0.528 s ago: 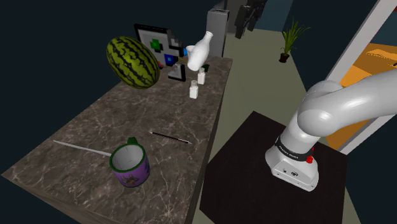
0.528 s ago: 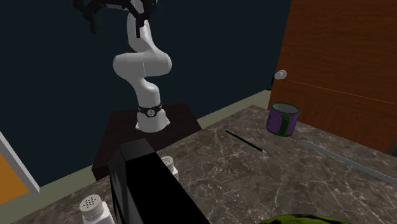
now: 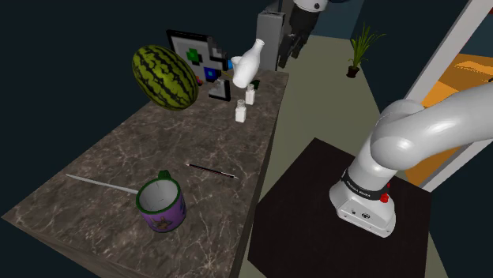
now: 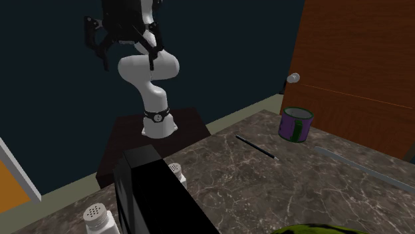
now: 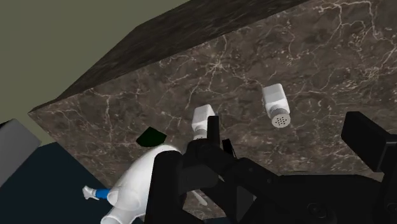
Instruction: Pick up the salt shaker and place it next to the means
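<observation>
Two white shakers (image 3: 240, 111) stand upright on the marble counter (image 3: 111, 158) just beside the one white bottle (image 3: 246, 66). One watermelon (image 3: 164, 75) sits near that bottle and one purple mug (image 3: 162, 207) well apart from it. The black gripper (image 4: 128, 65), fingers spread apart and empty, hangs off to the side of the bottle, past the counter's edge, lower than half a second ago, while everything on the counter is unmoved.

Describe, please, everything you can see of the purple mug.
The mug is purple with a green rim and handle, pale inside, with a star-like mark on its side. It stands upright, seemingly empty, on the dark marbled counter near one end, touching nothing else. A thin dark stick lies apart from it.
</observation>
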